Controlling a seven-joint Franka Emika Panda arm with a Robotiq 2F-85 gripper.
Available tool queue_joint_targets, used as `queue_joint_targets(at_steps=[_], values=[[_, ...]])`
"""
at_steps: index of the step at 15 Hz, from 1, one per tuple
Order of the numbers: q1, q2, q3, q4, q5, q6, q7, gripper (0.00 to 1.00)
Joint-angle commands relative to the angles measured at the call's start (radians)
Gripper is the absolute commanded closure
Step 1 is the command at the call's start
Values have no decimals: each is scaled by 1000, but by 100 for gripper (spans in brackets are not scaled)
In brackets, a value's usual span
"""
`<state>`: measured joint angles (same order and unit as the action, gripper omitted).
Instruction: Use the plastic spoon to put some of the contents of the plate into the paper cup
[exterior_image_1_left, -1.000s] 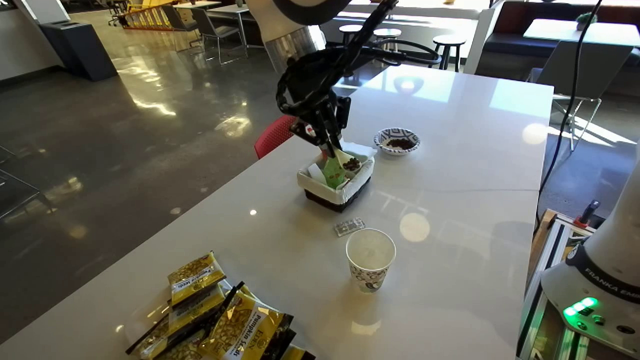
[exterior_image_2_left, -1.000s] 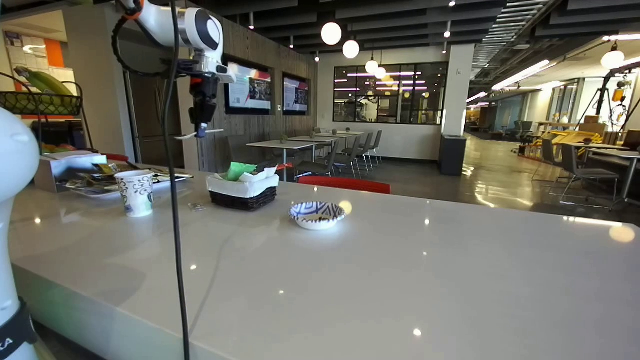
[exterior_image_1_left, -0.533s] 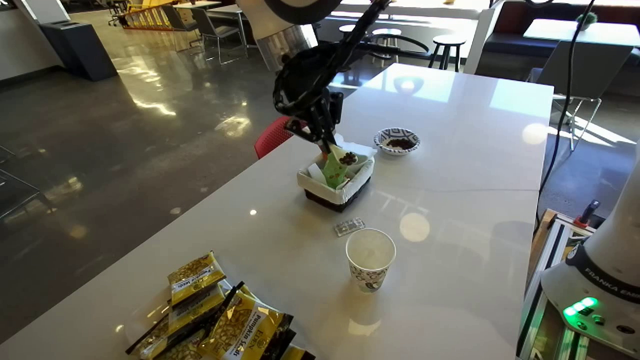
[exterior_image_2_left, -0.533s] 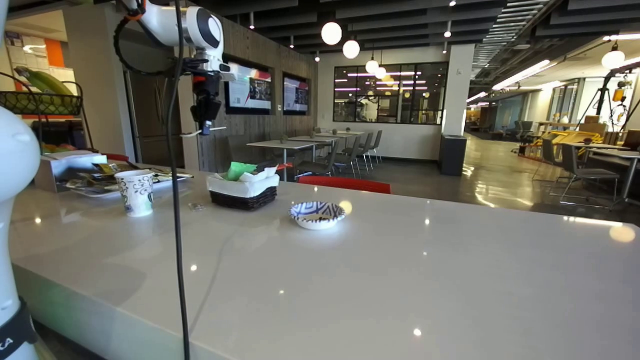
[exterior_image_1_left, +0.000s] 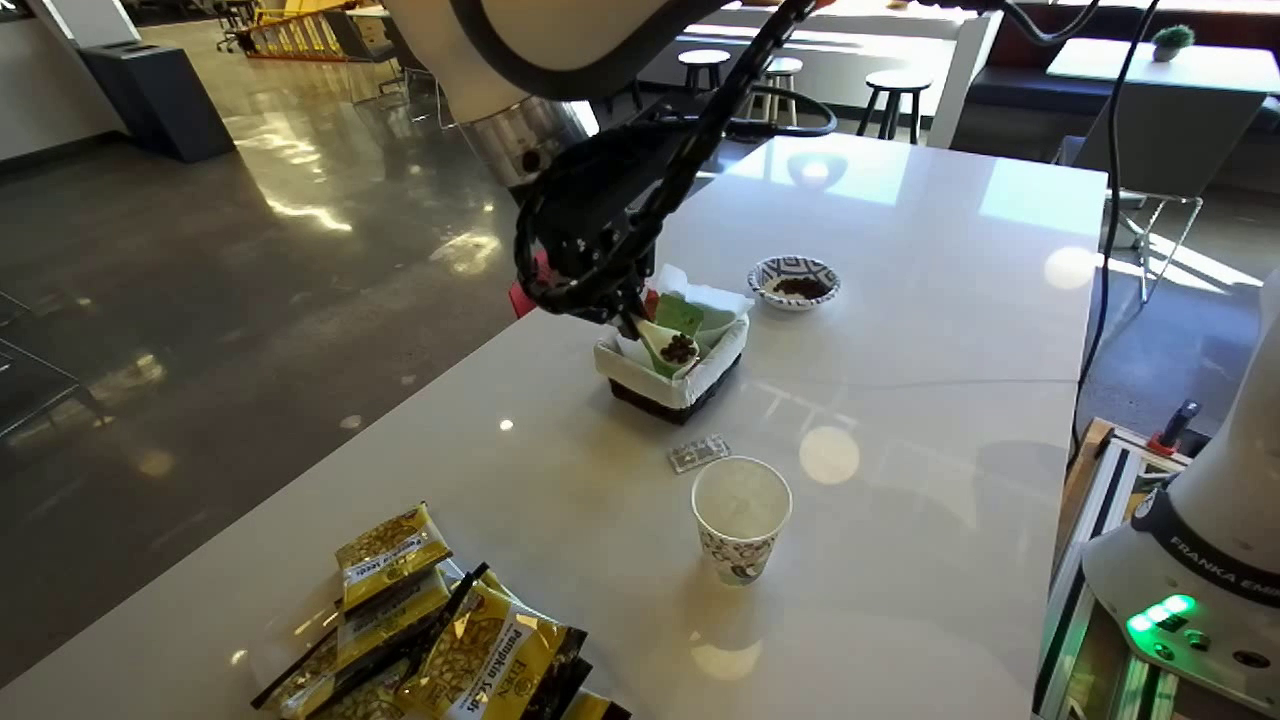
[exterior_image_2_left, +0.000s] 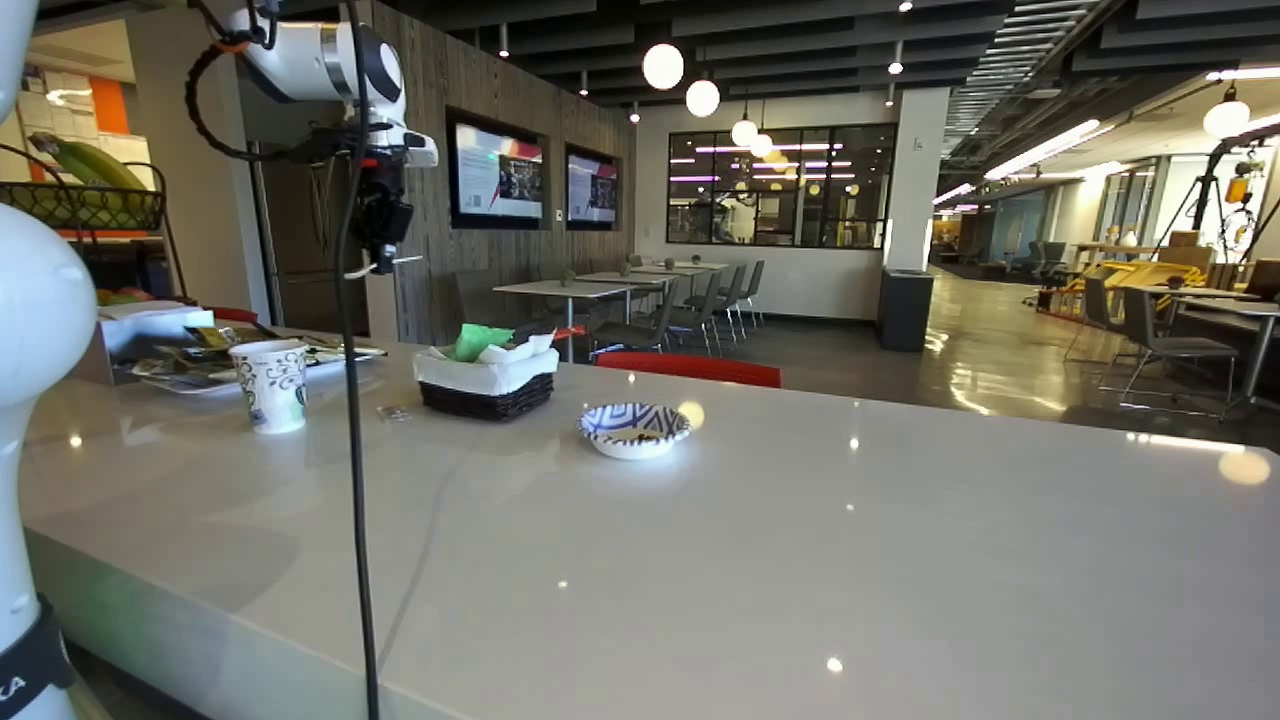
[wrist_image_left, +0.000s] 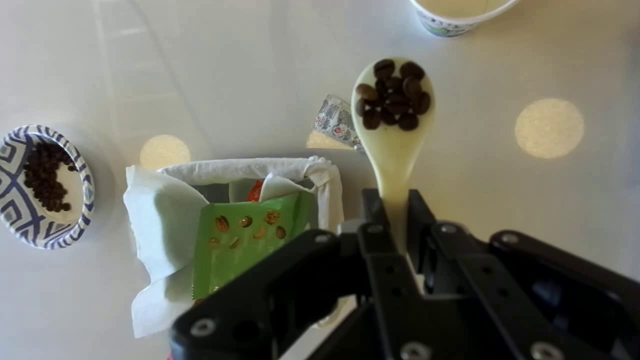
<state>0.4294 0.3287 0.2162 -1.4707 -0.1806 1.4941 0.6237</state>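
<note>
Spillage is looking like the big danger here: dark brown beans (wrist_image_left: 397, 103) are crowding the rim of the pale cream plastic spoon (wrist_image_left: 393, 160), and any jerk or early wrist roll could be scattering them over the glossy white worktop (exterior_image_2_left: 800, 560). The black fingers (wrist_image_left: 370, 212) are clamping only the slim handle, so a twist in the grip is looking possible too! The tall white paper cup with dark swirls (exterior_image_2_left: 272, 388) is standing well apart from the load, between the edge by the red chair (exterior_image_2_left: 690, 368) and the edge by the white robot base (exterior_image_1_left: 1200, 560); tipping short is looking like the likeliest miss, and coming in low would be risking a knock to that light-seeming cup. The blue-and-white patterned paper bowl (exterior_image_1_left: 795, 268) is holding more beans toward the sunlit end edge. As for pose, the white arm (exterior_image_2_left: 300, 60) is reaching across the worktop, fingers pointing down, hanging high toward the chair's edge. The spoon is lying nearly level, its loaded end aiming roughly cupward.
</note>
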Motion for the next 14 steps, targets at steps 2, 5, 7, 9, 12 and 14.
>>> queue_joint_targets(at_steps=[2,5,7,9,12,14], values=[[37,12,11,-8,-3,19,55,96],[52,3,21,-35,0,50,79,96],[64,-2,26,-53,-10,55,98,96],[74,-13,32,-89,-9,70,125,96],[81,-66,40,-205,-16,146,184,96],[73,-10,44,-120,-3,103,159,86]])
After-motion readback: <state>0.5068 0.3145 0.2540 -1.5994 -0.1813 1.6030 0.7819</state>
